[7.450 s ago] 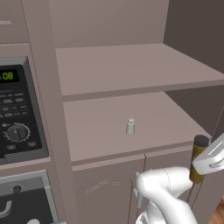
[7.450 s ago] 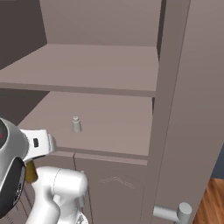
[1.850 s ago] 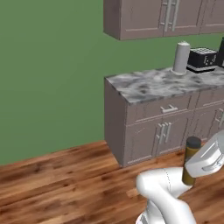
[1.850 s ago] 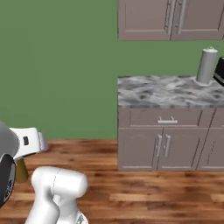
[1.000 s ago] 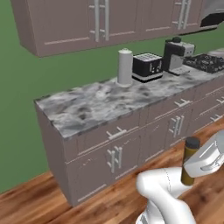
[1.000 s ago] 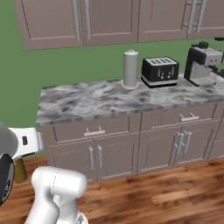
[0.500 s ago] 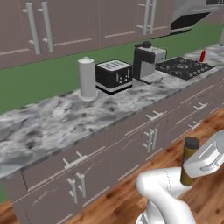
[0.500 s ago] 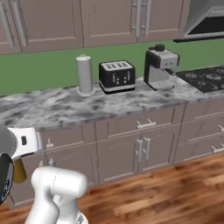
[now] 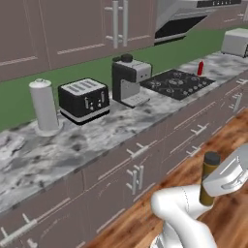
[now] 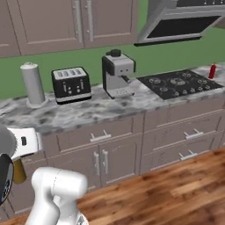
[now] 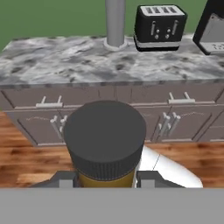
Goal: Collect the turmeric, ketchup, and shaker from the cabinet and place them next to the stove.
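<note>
Gripping the turmeric (image 11: 105,144), mustard-brown, dark ribbed cap; claw (image 11: 105,178) clamped.

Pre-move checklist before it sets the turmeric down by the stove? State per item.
1. Turmeric in the gripper, jaws closed on the jar body: ok.
2. Jar upright, dark cap on top: ok.
3. Stove in sight, past the coffee machine: ok.
4. Ketchup already standing on the counter at the stove's far side: ok.
5. Free counter next to the stove for the jar: ok, bare marble shows in front of the coffee machine.
6. Arm close enough to reach the counter: not ok, the jar is above countertop height but still out over the floor, in front of the drawers.
7. Shaker's whereabouts: out of view now, last seen on the cabinet shelf.
</note>
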Controlling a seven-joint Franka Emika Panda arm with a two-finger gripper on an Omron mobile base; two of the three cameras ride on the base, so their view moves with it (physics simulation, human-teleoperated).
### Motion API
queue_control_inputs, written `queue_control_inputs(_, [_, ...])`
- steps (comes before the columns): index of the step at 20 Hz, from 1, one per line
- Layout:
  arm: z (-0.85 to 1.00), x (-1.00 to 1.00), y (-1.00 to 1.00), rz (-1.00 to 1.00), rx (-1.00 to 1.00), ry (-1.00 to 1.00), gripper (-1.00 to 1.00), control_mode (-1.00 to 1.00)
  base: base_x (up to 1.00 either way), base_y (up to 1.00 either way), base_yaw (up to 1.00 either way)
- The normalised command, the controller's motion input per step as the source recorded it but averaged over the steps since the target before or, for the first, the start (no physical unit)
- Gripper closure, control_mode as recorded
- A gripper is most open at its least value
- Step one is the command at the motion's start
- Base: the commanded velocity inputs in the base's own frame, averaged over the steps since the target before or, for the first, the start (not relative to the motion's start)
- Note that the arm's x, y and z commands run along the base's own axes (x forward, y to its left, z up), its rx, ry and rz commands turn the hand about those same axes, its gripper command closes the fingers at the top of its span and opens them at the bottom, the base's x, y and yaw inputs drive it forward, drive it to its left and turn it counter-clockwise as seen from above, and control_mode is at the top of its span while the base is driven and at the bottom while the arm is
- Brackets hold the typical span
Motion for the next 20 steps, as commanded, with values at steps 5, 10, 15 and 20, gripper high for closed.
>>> queue_control_inputs(5, [0.0,0.0,0.0,0.0,0.0,0.0,1.0,1.0,0.88,-0.7,-0.13])
queue_control_inputs(10, [0.0,0.0,0.0,0.0,0.0,0.0,1.0,1.0,0.87,-0.59,-0.05])
queue_control_inputs(15, [0.0,0.0,0.0,0.0,0.0,0.0,1.0,1.0,0.81,-0.43,0.04])
queue_control_inputs(20, [0.0,0.0,0.0,0.0,0.0,0.0,1.0,1.0,0.72,-0.36,0.11])
